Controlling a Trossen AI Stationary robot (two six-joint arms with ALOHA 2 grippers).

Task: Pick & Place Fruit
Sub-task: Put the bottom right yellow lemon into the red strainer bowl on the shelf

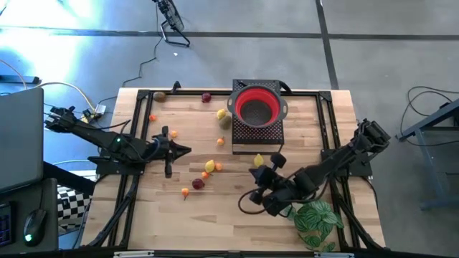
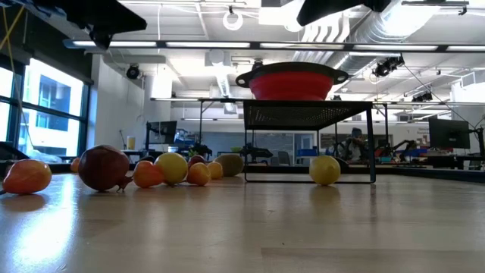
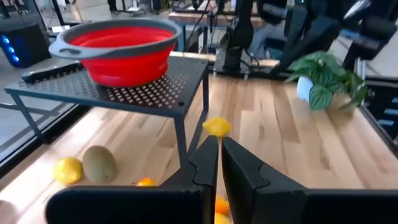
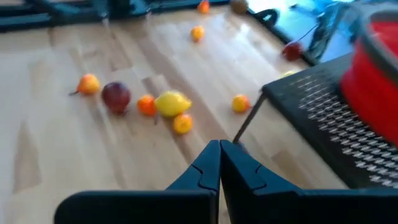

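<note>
High view: small toy-like fruits lie scattered on the pale wooden slat table [image 1: 301,143], none yet in the red collapsible bowl [image 1: 257,106] on its black perforated metal stand [image 1: 276,132]. The left gripper [image 1: 181,150] hovers with fingers pressed together, holding nothing, near a cluster around the yellow lemon-shaped fruit [image 1: 209,166] and the dark red round fruit [image 1: 198,184]. The right gripper [image 1: 256,174], equally closed and empty, waits beside the stand, just by the small yellow fruit [image 1: 258,160]; a green leafy plant [image 1: 317,218] stands near its arm.

Procedure: spread the fingers before descending, centre them over a single fruit standing clear of its neighbours, and close gently, since round pieces probably roll.

Low view: the fruits rest on the tabletop, glossy and rounded; the bowl sits raised well above them.

Left wrist view: a brownish-green oval fruit [image 3: 99,163] touches a yellow fruit beside the stand leg.

Right wrist view: orange, yellow and dark red pieces lie grouped ahead.
</note>
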